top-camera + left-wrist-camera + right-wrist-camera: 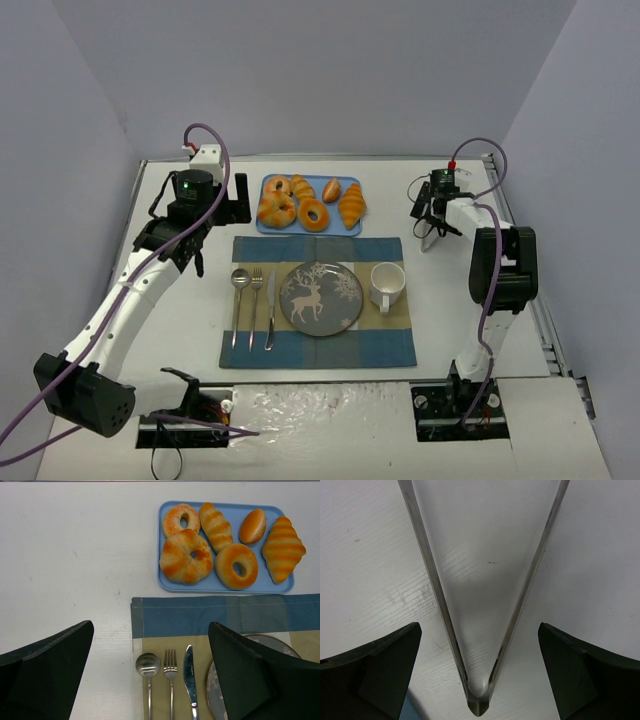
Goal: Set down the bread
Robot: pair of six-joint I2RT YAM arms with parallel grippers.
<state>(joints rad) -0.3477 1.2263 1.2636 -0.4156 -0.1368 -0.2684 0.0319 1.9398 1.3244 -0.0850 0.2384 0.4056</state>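
Several breads lie on a blue tray (348,229) (165,582) at the back of the table: a twisted ring (186,556), a plain doughnut (236,566), a sugared doughnut (181,519), a long roll (216,525), an oval bun (252,526) and a croissant (283,548). High over the placemat's left end, my left gripper (200,210) (151,625) is open and empty, short of the tray. My right gripper (432,212) (477,630) is open low over the table, its fingers on either side of the hinged end of metal tongs (429,240) (479,707), apart from them.
A checked placemat (390,345) (200,615) lies in front of the tray. On it are a spoon (148,665), fork (170,667), knife (189,672), a grey deer-patterned plate (320,298) and a white mug (387,285). Walls close in the table.
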